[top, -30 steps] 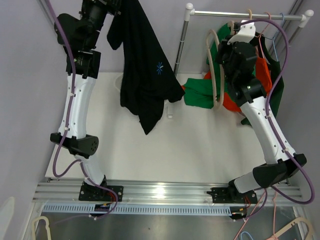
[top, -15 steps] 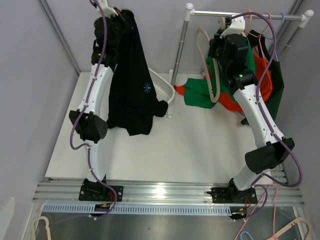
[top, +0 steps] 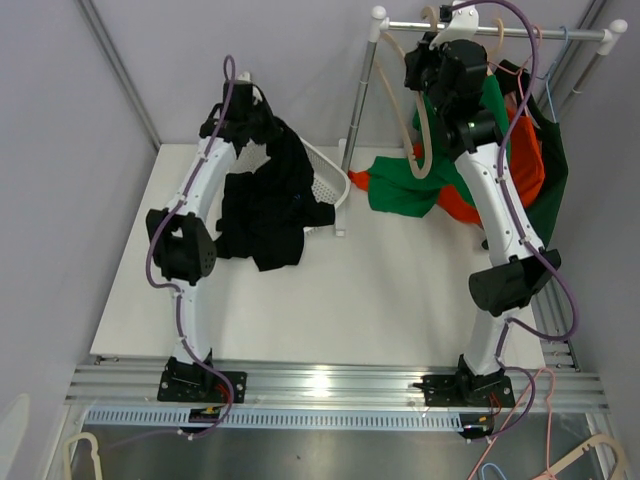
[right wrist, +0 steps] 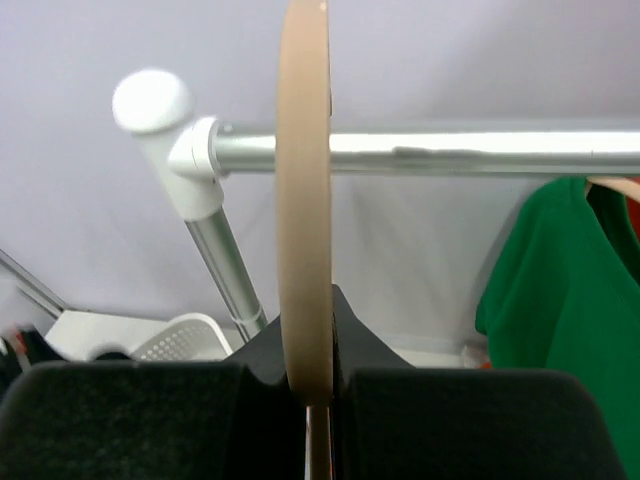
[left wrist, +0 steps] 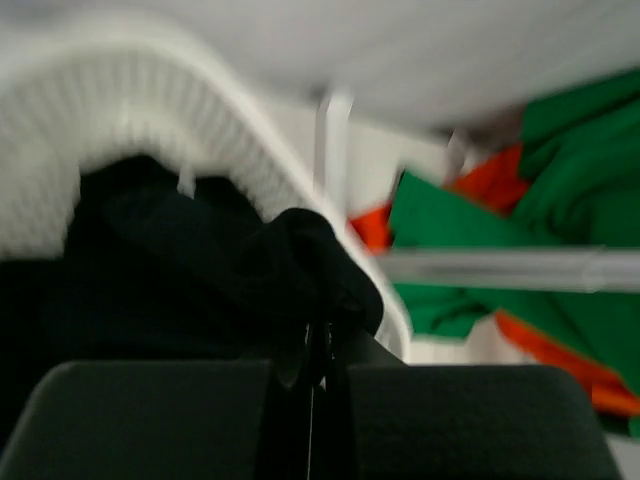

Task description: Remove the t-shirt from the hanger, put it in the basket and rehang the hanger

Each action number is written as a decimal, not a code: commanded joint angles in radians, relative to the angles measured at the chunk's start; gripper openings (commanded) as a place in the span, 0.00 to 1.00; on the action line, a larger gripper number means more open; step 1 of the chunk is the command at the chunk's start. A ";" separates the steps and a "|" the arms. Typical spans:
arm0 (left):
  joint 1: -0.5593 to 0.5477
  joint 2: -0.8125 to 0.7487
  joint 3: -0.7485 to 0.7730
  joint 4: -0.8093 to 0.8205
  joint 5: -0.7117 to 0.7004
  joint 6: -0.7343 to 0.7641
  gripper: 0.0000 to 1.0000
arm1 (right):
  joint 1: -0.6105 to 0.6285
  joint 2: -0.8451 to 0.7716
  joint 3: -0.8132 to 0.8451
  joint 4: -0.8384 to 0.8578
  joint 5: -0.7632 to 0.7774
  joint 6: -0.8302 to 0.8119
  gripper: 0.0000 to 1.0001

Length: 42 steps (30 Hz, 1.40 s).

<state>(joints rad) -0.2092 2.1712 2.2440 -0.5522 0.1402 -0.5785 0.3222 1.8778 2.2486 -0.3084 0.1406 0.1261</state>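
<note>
The black t-shirt [top: 268, 200] is off the hanger and droops over the rim of the white basket [top: 325, 178] and onto the table. My left gripper [top: 262, 128] is shut on a fold of the black t-shirt [left wrist: 300, 260], above the basket [left wrist: 140, 110]. My right gripper [top: 432, 62] is shut on the bare beige wooden hanger [top: 420, 120], holding it up by the metal clothes rail [top: 520, 31]. In the right wrist view the hanger [right wrist: 303, 200] stands edge-on between the jaws, in front of the rail [right wrist: 430, 150].
Green [top: 405, 185] and orange [top: 520, 150] garments hang from the rail and spill onto the table at the back right. The rail's upright post [top: 362, 90] stands just right of the basket. More hangers [top: 585, 455] lie below the front edge of the table.
My left arm has come down from high up, lowering the black t-shirt from hanging full length to bunched over the basket. My right arm has moved the hanger sideways by the rail.
</note>
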 commanded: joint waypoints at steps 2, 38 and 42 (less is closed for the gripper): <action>-0.015 -0.100 -0.277 -0.157 0.148 -0.121 0.01 | -0.009 0.061 0.136 0.005 -0.035 -0.014 0.00; 0.022 0.061 -0.239 -0.304 0.245 -0.007 0.55 | -0.020 0.146 0.212 -0.034 -0.110 0.079 0.67; 0.022 0.055 -0.213 -0.284 0.259 -0.034 0.77 | -0.020 0.098 0.200 -0.038 -0.098 0.063 0.87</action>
<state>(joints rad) -0.1936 2.2421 1.9675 -0.8429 0.3889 -0.6014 0.3027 2.0659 2.4298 -0.3466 0.0437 0.2016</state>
